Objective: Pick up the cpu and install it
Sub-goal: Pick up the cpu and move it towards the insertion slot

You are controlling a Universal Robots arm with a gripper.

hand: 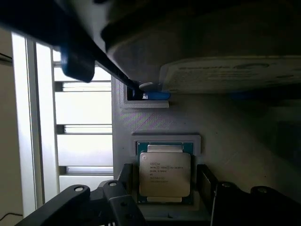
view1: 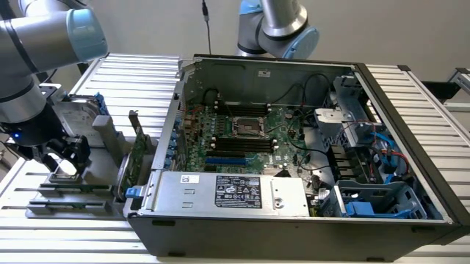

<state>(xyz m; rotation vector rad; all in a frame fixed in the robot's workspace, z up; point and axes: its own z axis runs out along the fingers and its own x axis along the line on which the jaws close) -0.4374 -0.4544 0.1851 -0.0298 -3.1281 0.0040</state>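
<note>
**benchrat:** Why is the gripper hanging over that grey holder block and not over the computer case?

**socket_sam:** Because that's where the cpu is. It sits flat in a square recess in the block, metal lid and printing facing up, right between the jaws. The recess keeps it square and level, so I'd guess it's there to give the arm a repeatable place to grab from.

**benchrat:** So has it grabbed it?

**socket_sam:** Nope. The jaws are spread wide, with one of the fingers on each side of the chip and a visible gap both sides. Nothing's touching. It looks lined up to take it by two opposite edges, which makes sense to me, since that keeps the grip off the flat faces.

**benchrat:** And the big silver thing just past the jaws?

**socket_sam:** That's the hard drive, standing in its own slot on the same fixture, clear of the fingers. The motherboard socket is well away from the jaws, inside the case, and looks vacant to me.
</note>
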